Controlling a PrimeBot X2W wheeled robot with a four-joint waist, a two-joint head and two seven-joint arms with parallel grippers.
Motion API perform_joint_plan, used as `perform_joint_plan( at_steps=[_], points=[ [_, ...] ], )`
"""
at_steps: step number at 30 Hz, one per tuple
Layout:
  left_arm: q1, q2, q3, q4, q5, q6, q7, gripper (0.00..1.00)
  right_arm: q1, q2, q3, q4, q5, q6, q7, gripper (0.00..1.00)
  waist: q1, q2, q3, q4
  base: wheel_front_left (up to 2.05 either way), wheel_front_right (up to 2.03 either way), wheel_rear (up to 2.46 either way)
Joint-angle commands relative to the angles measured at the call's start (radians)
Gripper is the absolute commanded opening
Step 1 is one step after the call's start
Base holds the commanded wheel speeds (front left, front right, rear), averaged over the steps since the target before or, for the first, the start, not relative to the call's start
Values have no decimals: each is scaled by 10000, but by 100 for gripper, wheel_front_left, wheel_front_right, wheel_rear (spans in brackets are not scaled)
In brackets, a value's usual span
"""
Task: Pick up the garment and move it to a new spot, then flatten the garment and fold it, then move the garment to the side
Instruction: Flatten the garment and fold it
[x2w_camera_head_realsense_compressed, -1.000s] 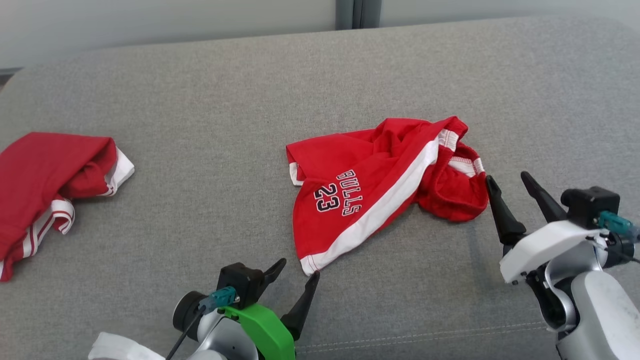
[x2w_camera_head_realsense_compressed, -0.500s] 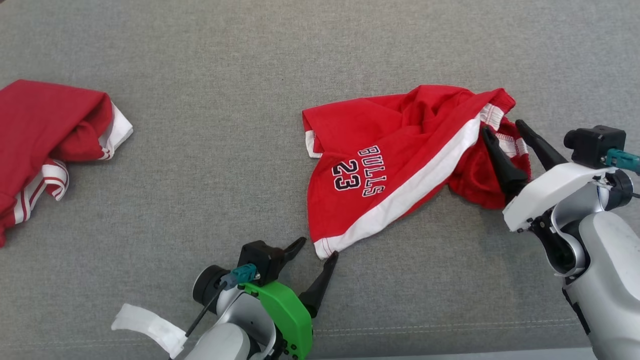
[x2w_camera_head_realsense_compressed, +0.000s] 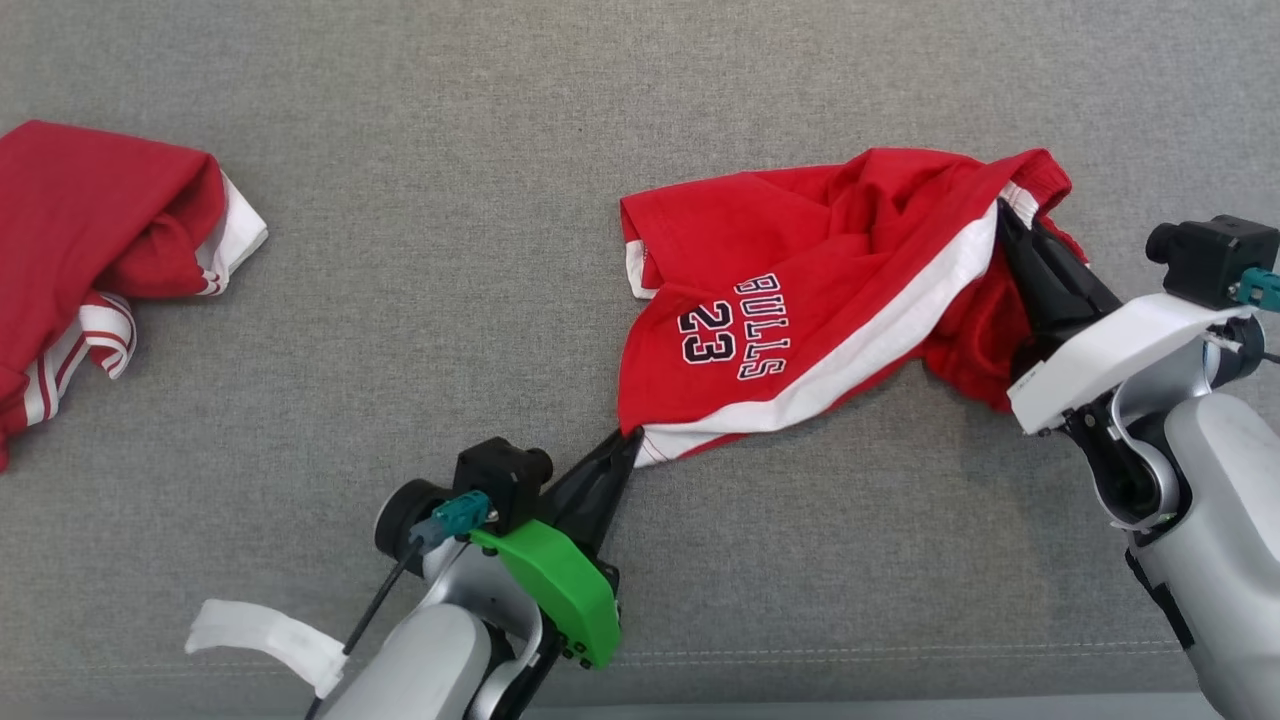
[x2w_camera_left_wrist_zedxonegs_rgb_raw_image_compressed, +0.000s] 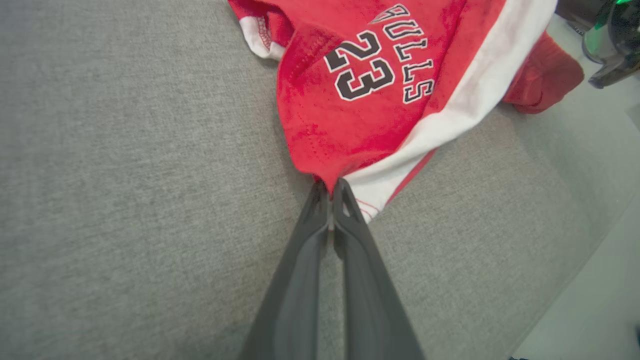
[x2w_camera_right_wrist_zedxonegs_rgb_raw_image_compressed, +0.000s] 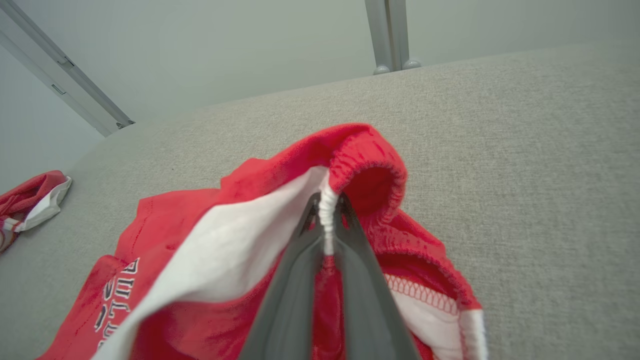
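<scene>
Red shorts (x2w_camera_head_realsense_compressed: 800, 270) lie on the grey cushion (x2w_camera_head_realsense_compressed: 450, 250); the left claw (x2w_camera_head_realsense_compressed: 627, 441) is clamped on their hem corner, the right claw (x2w_camera_head_realsense_compressed: 1004, 212) on the waistband. Another red cloth (x2w_camera_head_realsense_compressed: 100, 220) lies well apart at left.

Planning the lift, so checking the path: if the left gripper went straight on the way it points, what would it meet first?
The red shorts themselves: the left gripper pinches their hem corner, so it would likely just bunch that cloth.
</scene>
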Motion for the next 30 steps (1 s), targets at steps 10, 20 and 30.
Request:
perform_joint_plan(
  at_steps=[10,20,30],
  points=[
    [143,1487,979,-2725,265,835,318,0,1336,-663,-72,-2052,1427,0,826,0,-1,0,-760,-389,0,0,0],
    [-277,2706,1971,-4692,565,1507,1072,0,1758,-913,-449,-3523,2522,2,1906,0,-1,0,-1523,-851,0,0,0],
    [-1099,3567,2789,-6144,885,1834,1733,0,1445,-1020,-1174,-4905,3299,0,2757,0,-1,0,-2252,-1121,0,0,0]
  ],
)
